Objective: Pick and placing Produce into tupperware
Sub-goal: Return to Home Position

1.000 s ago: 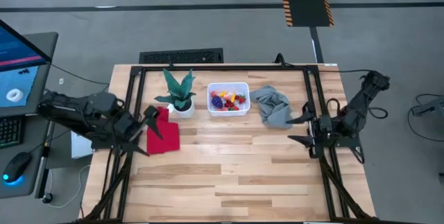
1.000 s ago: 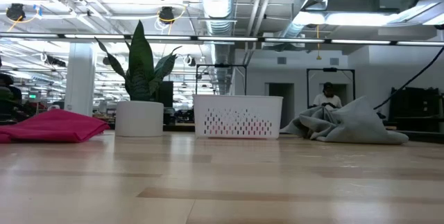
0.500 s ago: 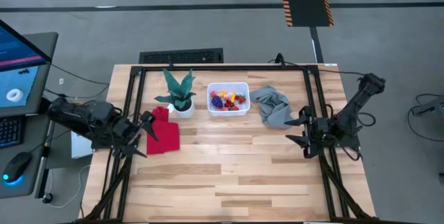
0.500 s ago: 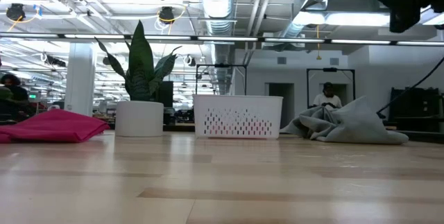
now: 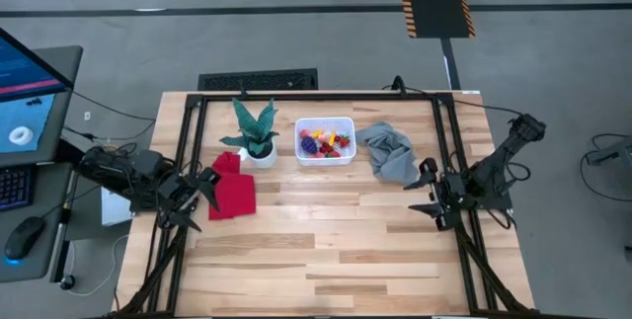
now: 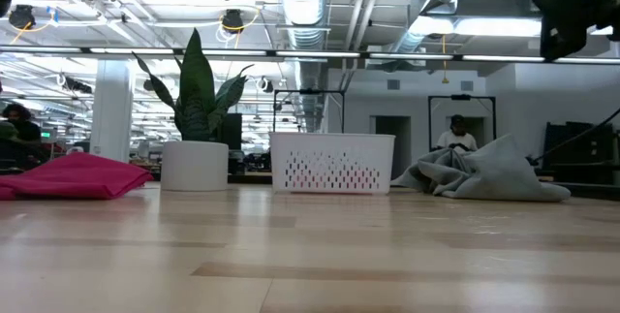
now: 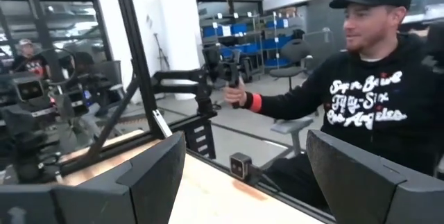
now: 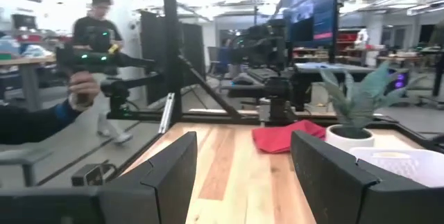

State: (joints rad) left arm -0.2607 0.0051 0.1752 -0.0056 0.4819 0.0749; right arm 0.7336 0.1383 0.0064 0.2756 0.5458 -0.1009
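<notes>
The produce (image 5: 325,143), small red, yellow and purple toy pieces, lies inside the white tupperware (image 5: 341,155), which stands on the table's far middle; in the low view only the tupperware's slotted wall (image 6: 332,163) shows. My left gripper (image 5: 200,203) is open at the table's left edge, beside the red cloth, with nothing between its fingers (image 7: 149,179). At the right edge my right gripper (image 5: 422,191) is also open and empty, near the grey cloth; its fingers (image 8: 173,172) point across the table.
A potted plant (image 5: 255,131) stands left of the tupperware. A red cloth (image 5: 233,191) lies at the left and a grey cloth (image 5: 387,151) at the right. A black frame (image 5: 316,95) rims the table. A person (image 7: 361,92) sits beyond the near edge, holding a handle.
Both arms have sunk: the left gripper has slid toward the left edge off the red cloth, while the right has dropped lower at the right edge. Both stay open. Nothing on the table has moved.
</notes>
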